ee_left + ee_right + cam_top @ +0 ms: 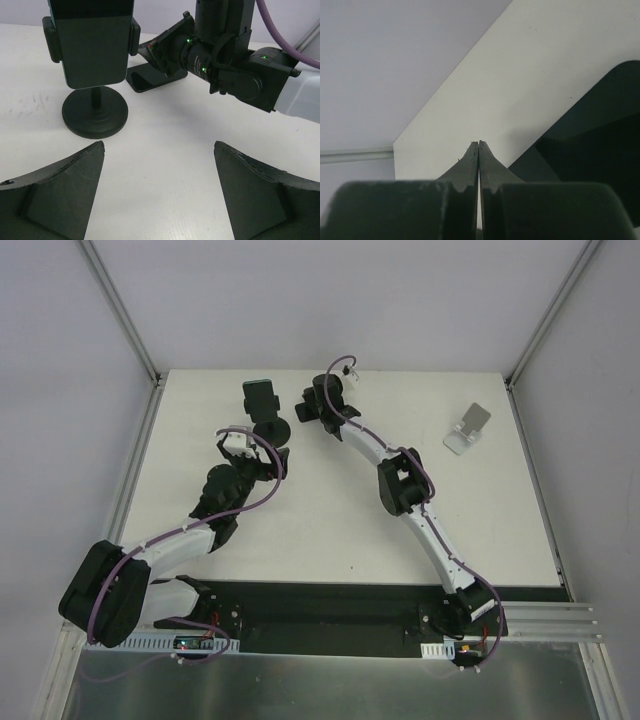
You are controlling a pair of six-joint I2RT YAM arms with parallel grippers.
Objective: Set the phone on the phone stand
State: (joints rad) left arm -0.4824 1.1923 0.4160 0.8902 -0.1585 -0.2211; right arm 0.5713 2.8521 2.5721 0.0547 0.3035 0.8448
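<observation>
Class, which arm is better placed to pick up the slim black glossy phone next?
Right: the right claw, shut, sits beside the slim black glossy phone, and the silver folded metal stand lies on that arm's side.

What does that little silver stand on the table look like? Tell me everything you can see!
The phone stand is a small silver-grey piece that looks like folded metal: a flat base lying on the white table, with a back plate tilting up from it. It sits alone toward the table's far right, seen only from above. Nothing rests on it, and only the table touches it. Finer details are too small to tell.
</observation>
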